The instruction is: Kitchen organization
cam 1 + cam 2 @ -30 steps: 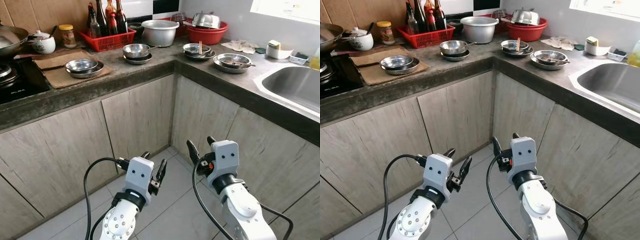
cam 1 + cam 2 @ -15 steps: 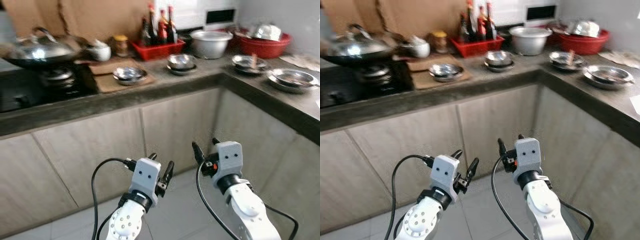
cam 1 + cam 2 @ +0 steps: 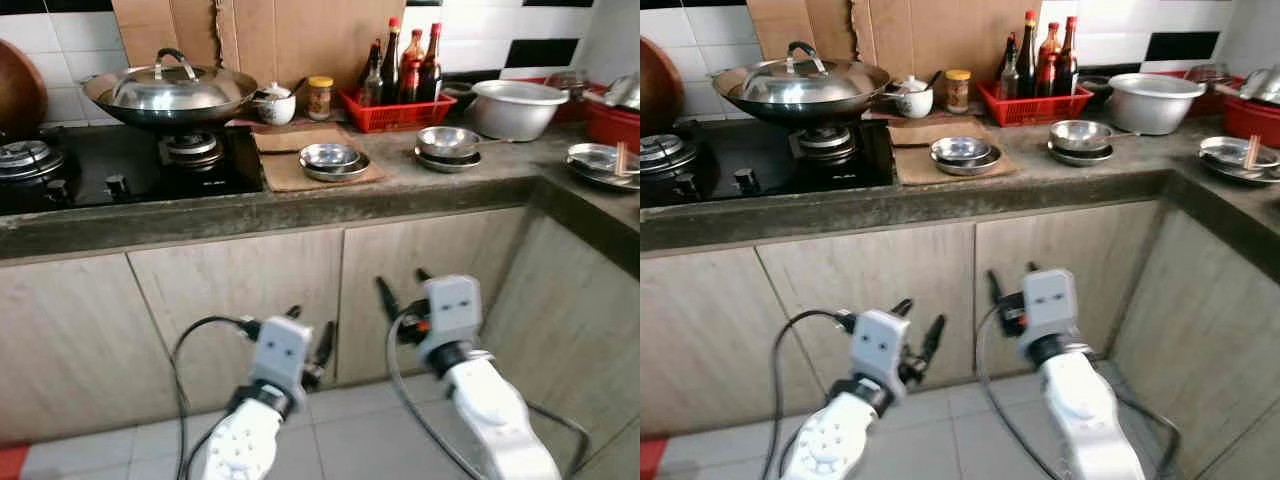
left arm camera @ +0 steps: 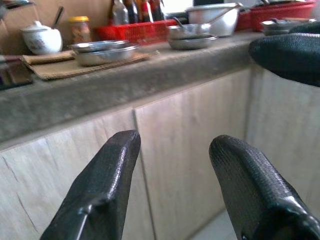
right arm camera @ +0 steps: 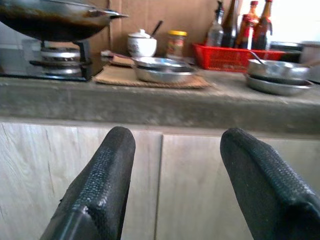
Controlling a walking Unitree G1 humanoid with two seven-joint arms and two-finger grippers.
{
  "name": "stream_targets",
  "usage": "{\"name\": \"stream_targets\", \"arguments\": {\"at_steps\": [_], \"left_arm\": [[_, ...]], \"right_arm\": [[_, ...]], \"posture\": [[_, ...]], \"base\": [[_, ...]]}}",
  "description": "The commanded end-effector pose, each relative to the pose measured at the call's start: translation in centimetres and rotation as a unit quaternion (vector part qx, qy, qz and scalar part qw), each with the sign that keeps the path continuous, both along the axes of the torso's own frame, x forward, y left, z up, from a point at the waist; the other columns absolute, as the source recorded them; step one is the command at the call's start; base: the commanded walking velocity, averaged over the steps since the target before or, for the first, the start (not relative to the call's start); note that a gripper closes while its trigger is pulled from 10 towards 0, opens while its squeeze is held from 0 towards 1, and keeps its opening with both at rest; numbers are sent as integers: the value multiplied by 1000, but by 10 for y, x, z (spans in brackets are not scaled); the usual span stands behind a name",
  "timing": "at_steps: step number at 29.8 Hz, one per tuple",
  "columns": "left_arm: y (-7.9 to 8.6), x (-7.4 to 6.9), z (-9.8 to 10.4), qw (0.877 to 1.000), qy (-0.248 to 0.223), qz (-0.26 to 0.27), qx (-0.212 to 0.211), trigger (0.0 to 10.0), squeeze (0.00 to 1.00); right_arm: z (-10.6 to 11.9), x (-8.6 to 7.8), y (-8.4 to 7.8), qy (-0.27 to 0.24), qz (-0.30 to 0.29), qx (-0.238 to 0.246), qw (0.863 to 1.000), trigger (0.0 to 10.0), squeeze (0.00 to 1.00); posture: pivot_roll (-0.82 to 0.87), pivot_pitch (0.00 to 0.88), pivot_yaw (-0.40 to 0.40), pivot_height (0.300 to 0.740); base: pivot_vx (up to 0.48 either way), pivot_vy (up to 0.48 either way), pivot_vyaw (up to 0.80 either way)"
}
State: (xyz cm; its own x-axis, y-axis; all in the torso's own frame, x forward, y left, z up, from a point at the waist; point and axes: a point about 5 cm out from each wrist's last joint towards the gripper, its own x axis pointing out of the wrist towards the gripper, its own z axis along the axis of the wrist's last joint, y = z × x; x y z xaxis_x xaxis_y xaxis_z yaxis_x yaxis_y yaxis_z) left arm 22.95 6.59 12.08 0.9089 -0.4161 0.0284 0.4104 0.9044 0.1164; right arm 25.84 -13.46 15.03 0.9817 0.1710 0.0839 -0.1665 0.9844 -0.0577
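Kitchen counter (image 3: 330, 205) of dark stone runs across the scene above pale wood cabinet doors (image 3: 425, 285) and turns a corner at the robot's right. On its left part a black gas hob (image 3: 120, 165) carries a lidded wok (image 3: 170, 95) on one burner; behind it brown cardboard (image 3: 260, 30) leans against the tiled wall. Beside the hob a brown mat (image 3: 305, 165) holds stacked steel bowls (image 3: 332, 158), with a white lidded pot (image 3: 273, 103) and a yellow-capped jar (image 3: 320, 98) just behind. Further right a red basket (image 3: 405, 105) holds dark bottles (image 3: 405, 60), a second stack of steel bowls (image 3: 447, 145) sits near the counter edge, and a large grey pot (image 3: 518, 105) stands behind it. On the corner stretch — at the far right — lies a steel plate with chopsticks (image 3: 605, 160), next to a red basin (image 3: 615, 120). Both arms are held low before the cabinet doors, above the tiled floor (image 3: 350, 440). The left gripper (image 3: 308, 335) has its two black fingers (image 4: 102, 180) spread apart with nothing between them, pointing at the cabinet fronts. The right gripper (image 3: 400, 290) is likewise parted and empty — its fingers (image 5: 107, 175) frame the counter edge and the mat with the bowls beyond.
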Motion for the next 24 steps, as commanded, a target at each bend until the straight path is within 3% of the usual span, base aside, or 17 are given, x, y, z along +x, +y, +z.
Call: {"name": "stream_targets", "arguments": {"at_steps": [1,10,24], "left_arm": [[6,2,1,1000,-4,9,6,10000,0],[9,5,3,1000,-9,14,7,10000,0],[12,10,7,1000,-16,21,8,10000,0]], "right_arm": [[4,1,8,-10,11,7,1000,10000,0],[9,6,7,-17,7,16,1000,10000,0],[28,27,7,-47,7,12,999,10000,0]], "posture": [[7,0,-53,740],[9,0,-55,740],[16,0,-58,740]], "base": [[349,0,0],[348,0,0],[351,0,0]]}}
